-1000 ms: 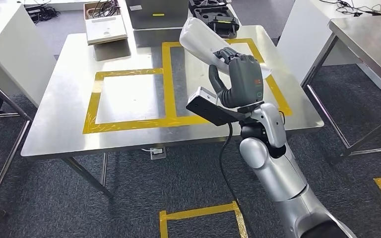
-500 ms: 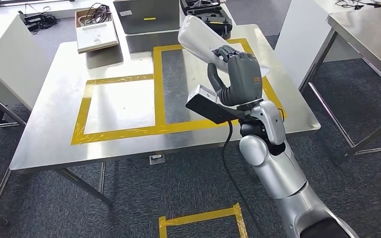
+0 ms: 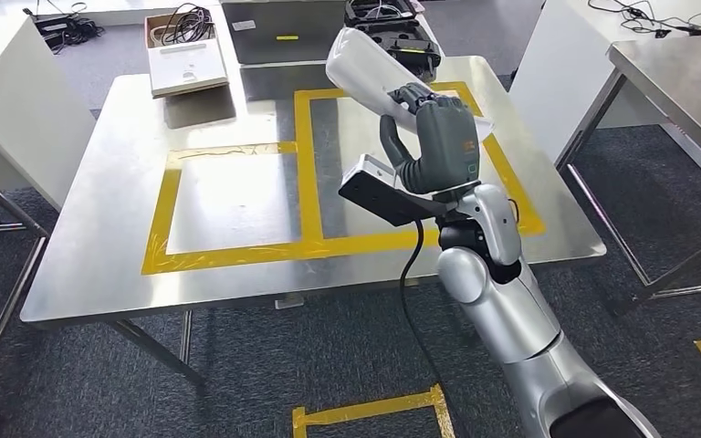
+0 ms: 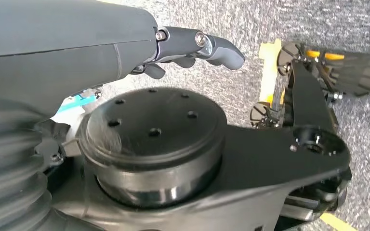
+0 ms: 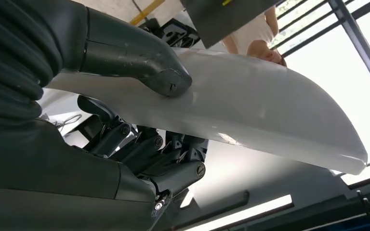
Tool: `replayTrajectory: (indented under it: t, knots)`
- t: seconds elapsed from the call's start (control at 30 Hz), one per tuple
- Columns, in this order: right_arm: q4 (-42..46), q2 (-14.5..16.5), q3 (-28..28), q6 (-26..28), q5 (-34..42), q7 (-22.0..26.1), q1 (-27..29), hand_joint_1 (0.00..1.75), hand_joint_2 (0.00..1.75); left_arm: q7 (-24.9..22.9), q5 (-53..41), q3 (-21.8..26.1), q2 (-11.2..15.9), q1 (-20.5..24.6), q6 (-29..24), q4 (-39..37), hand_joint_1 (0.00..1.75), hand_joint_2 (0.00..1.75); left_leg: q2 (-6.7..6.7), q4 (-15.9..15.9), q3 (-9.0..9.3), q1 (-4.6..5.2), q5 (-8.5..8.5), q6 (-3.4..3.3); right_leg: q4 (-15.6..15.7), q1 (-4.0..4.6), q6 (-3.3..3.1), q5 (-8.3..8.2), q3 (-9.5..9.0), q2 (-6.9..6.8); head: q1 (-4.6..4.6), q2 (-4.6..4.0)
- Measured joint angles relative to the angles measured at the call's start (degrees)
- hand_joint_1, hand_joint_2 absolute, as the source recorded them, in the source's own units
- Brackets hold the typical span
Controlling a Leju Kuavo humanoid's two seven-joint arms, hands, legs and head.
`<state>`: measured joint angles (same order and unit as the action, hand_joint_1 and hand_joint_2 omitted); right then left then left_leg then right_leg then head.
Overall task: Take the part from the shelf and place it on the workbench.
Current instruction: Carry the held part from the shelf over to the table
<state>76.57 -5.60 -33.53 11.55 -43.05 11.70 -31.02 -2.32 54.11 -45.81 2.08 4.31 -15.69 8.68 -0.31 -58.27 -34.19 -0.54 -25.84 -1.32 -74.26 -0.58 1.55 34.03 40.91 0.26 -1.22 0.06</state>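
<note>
The left robot hand point(image 4: 192, 45) is seen hanging by the floor, its fingers open with nothing in them; the white part point(image 3: 365, 68) is held up over the desk point(image 3: 100, 274) near its right edge, gripped by the right robot hand point(image 3: 434, 141); the part looks light, stiff and smooth, so it could slip; the middle seems the best place to hold.

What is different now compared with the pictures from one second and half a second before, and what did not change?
The whole head view has shifted between the pictures, so the camera moved, not the things on the workbench. Nothing was taken hold of or let go. As before, the right hand grips the white part, held raised above the workbench's right yellow-taped rectangle.
</note>
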Motion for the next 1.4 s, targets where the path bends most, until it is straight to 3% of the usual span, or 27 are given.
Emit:
replayTrajectory:
  t: [0.03, 0.07, 0.1, 0.17, 0.2, 0.33, 0.4, 0.47, 0.5, 0.53, 0.57, 0.63, 0.67, 0.73, 0.83, 0.9, 0.97, 1.0, 1.03, 1.07, 1.13, 1.2, 1.33, 1.4]
  knots:
    - [0.2, -0.3, 0.0, 0.2, -0.1, 0.0, 0.7, 1.75, 1.75, 0.0, 0.0, 0.0, -0.1, -0.1, 0.0, 0.0, 0.00, 1.75, -0.03, -0.1, 0.29, 0.00, -0.29, 0.02, 0.2, -0.03, 0.00, -1.18, 0.52, -0.01, 0.00, -0.01]
    - [0.5, -0.6, 0.0, 0.4, -0.2, 0.1, 1.3, 1.75, 1.75, -0.1, -0.1, 0.0, -0.2, -0.1, 0.0, 0.0, 0.00, 1.75, -0.07, -0.1, 0.64, -0.01, -0.61, 0.10, 2.7, -0.05, -0.09, -3.32, -0.09, -0.02, 0.00, -0.01]
    - [0.8, -0.9, 0.0, 0.5, -0.2, 0.1, 1.8, 1.75, 1.75, -0.1, -0.2, 0.0, -0.3, -0.2, 0.0, 0.0, 0.00, 1.75, -0.11, -0.3, 0.95, 0.00, -0.97, 0.26, 6.7, -0.07, -0.23, -5.85, -1.52, -0.09, 0.00, -0.01]
    - [1.3, -1.3, 0.0, 0.6, -0.2, 0.1, 2.1, 1.75, 1.75, -0.1, -0.6, -0.2, -0.5, -0.1, 0.0, 0.0, 0.00, 1.75, -0.15, -0.6, 1.18, 0.22, -1.63, 0.84, 13.3, 0.10, -0.68, -8.67, -4.14, -0.22, -0.02, -0.01]
    - [1.3, -1.4, 0.1, 0.6, -0.2, 0.1, 2.1, 1.75, 1.75, 0.1, -0.8, -0.3, -0.5, -0.1, 0.0, 0.0, 0.00, 1.75, -0.12, -0.7, 1.16, 0.32, -1.83, 1.17, 14.8, 0.21, -0.95, -8.93, -4.71, -0.22, -0.03, -0.01]
    - [1.7, -1.7, 0.9, 0.6, -0.2, -0.1, 2.2, 1.75, 1.75, 0.8, -1.3, -0.6, -0.4, 0.5, 0.0, 0.0, 0.00, 1.75, 0.04, -1.1, 1.20, 0.32, -2.55, 2.53, 15.6, 0.16, -2.26, -8.55, -5.39, 0.07, -0.08, -0.01]
    - [2.1, -1.7, 1.0, 0.6, -0.3, -0.2, 2.3, 1.75, 1.75, 0.9, -1.3, -0.8, -0.3, 0.8, 0.0, 0.0, 0.00, 1.75, 0.08, -6.0, -1.16, 0.19, -4.82, 3.08, 15.9, -0.04, -2.93, -8.32, -6.09, 0.02, -0.13, -0.01]
    - [2.2, -1.7, 1.0, 0.6, -0.5, -0.3, 2.6, 1.75, 1.75, 0.9, -1.3, -1.0, -0.3, 0.9, 0.0, 0.0, 0.00, 1.75, 0.07, -13.6, -5.37, 0.10, -7.56, 3.38, 15.9, 0.04, -3.30, -7.90, -6.54, -0.01, -0.15, 0.00]
    - [2.3, -1.7, 1.0, 0.5, -0.7, -0.4, 2.9, 1.75, 1.75, 0.8, -1.3, -1.1, -0.3, 0.9, 0.0, 0.0, 0.00, 1.75, 0.07, -16.0, -6.97, 0.09, -7.82, 3.41, 15.9, 0.09, -3.36, -7.66, -6.78, 0.02, -0.15, 0.01]
    - [2.3, -1.7, 1.0, 0.4, -0.9, -0.5, 3.0, 1.75, 1.75, 0.7, -1.3, -1.2, -0.3, 0.9, 0.0, 0.0, 0.00, 1.75, 0.07, -16.5, -7.64, 0.09, -6.99, 3.36, 15.8, 0.12, -3.35, -7.41, -7.08, 0.09, -0.15, 0.01]
    - [2.3, -1.7, 1.0, 0.3, -1.0, -0.7, 3.1, 1.75, 1.75, 0.7, -1.2, -1.3, -0.3, 0.8, 0.0, 0.0, 0.00, 1.75, 0.07, -14.6, -7.17, 0.10, -5.07, 3.23, 15.8, 0.14, -3.29, -7.11, -7.49, 0.18, -0.15, 0.00]
    - [2.4, -1.7, 1.0, 0.2, -1.1, -1.0, 3.0, 1.75, 1.75, 0.5, -1.2, -1.3, -0.2, 0.7, 0.0, 0.0, 0.00, 1.75, 0.06, -6.9, -4.01, 0.19, -0.54, 2.72, 15.8, 0.19, -3.00, -6.45, -8.40, 0.31, -0.15, -0.01]
    - [2.4, -1.7, 1.0, 0.2, -1.2, -1.1, 2.9, 1.75, 1.75, 0.4, -1.2, -1.3, -0.2, 0.7, 0.0, 0.0, 0.00, 1.75, 0.03, -3.4, -2.44, 0.30, 0.71, 2.43, 15.7, 0.27, -2.74, -6.14, -8.66, 0.34, -0.16, -0.01]
    - [2.5, -1.6, 1.0, 0.1, -1.2, -1.2, 2.9, 1.75, 1.75, 0.2, -1.1, -1.4, -0.2, 0.8, 0.0, 0.0, 0.00, 1.75, -0.04, -0.7, -1.10, 0.55, 0.81, 1.90, 15.7, 0.36, -2.15, -5.81, -8.76, 0.34, -0.16, -0.01]
    - [2.5, -1.6, 1.0, 0.2, -1.2, -1.1, 3.0, 1.75, 1.75, 0.2, -0.9, -1.4, -0.2, 0.6, 0.0, 0.0, 0.00, 1.75, -0.11, 0.0, -0.56, 0.36, 0.59, 0.96, 15.5, 0.31, -1.13, -5.26, -8.74, 0.25, -0.16, 0.00]
    - [2.5, -1.6, 1.0, 0.3, -1.4, -1.1, 3.0, 1.75, 1.75, 0.2, -0.9, -1.4, -0.2, 0.6, 0.0, 0.0, 0.00, 1.75, -0.06, 0.4, 0.09, 0.11, 0.46, 0.29, 11.4, 0.19, -0.43, -3.35, -6.72, 0.12, -0.12, 0.01]
    - [2.4, -1.6, 1.1, 0.2, -1.5, -1.1, 3.1, 1.75, 1.75, 0.2, -1.0, -1.4, -0.1, 0.7, 0.0, 0.0, 0.00, 1.75, -0.03, 0.4, 0.42, 0.12, 0.06, -0.08, 3.6, 0.04, 0.12, -0.64, -2.24, 0.05, -0.09, -0.01]
    - [2.4, -1.6, 1.1, 0.2, -1.5, -1.1, 3.2, 1.75, 1.75, 0.2, -1.0, -1.4, -0.2, 0.7, 0.0, 0.0, 0.00, 1.75, -0.04, 0.3, 0.55, 0.12, -0.16, -0.11, 0.5, -0.03, 0.30, -0.06, -0.13, 0.04, -0.10, -0.01]
    - [2.3, -1.6, 1.1, 0.1, -1.5, -1.1, 3.2, 1.75, 1.75, 0.1, -1.1, -1.4, -0.2, 0.7, 0.0, 0.0, 0.00, 1.75, -0.06, 0.2, 0.73, 0.11, -0.43, -0.08, -0.6, -0.10, 0.40, -0.64, 1.09, 0.02, -0.10, -0.01]
    - [2.3, -1.6, 1.1, 0.0, -1.6, -1.1, 3.1, 1.75, 1.75, 0.1, -1.2, -1.4, -0.2, 0.7, 0.0, 0.0, 0.00, 1.75, -0.08, 0.1, 0.97, 0.08, -0.73, 0.01, 0.4, -0.18, 0.44, -2.20, 1.26, 0.01, -0.09, -0.01]
    - [2.3, -1.6, 1.1, 0.0, -1.7, -1.1, 2.9, 1.75, 1.75, -0.1, -1.3, -1.4, -0.2, 0.8, 0.0, 0.0, 0.00, 1.75, -0.13, -0.3, 1.59, 0.00, -1.54, 0.36, 7.7, -0.35, 0.36, -6.93, -1.38, -0.08, -0.09, 0.00]
    - [2.3, -1.5, 1.0, -0.1, -1.8, -1.1, 2.7, 1.75, 1.75, -0.2, -1.4, -1.5, -0.1, 1.0, 0.0, 0.0, 0.00, 1.75, -0.23, -0.7, 1.90, 0.11, -2.28, 1.05, 13.8, -0.18, -0.15, -9.00, -4.21, -0.11, -0.06, 0.01]
    - [2.0, -1.1, 1.1, -0.2, -2.0, -0.7, 2.7, 1.75, 1.75, -0.2, -1.1, -1.5, 0.0, 1.3, 0.0, 0.0, 0.00, 1.75, -0.23, -0.5, 2.19, 0.14, -2.88, 2.54, 15.2, 0.03, -1.84, -8.45, -5.09, 0.12, -0.09, 0.00]
    - [1.8, -0.9, 1.1, -0.2, -2.0, -0.3, 2.5, 1.75, 1.75, -0.1, -0.9, -1.5, 0.2, 1.4, 0.0, 0.0, 0.00, 1.75, -0.08, -3.3, 0.91, 0.06, -4.35, 3.13, 15.6, -0.20, -2.59, -8.30, -5.66, 0.09, -0.20, 0.00]
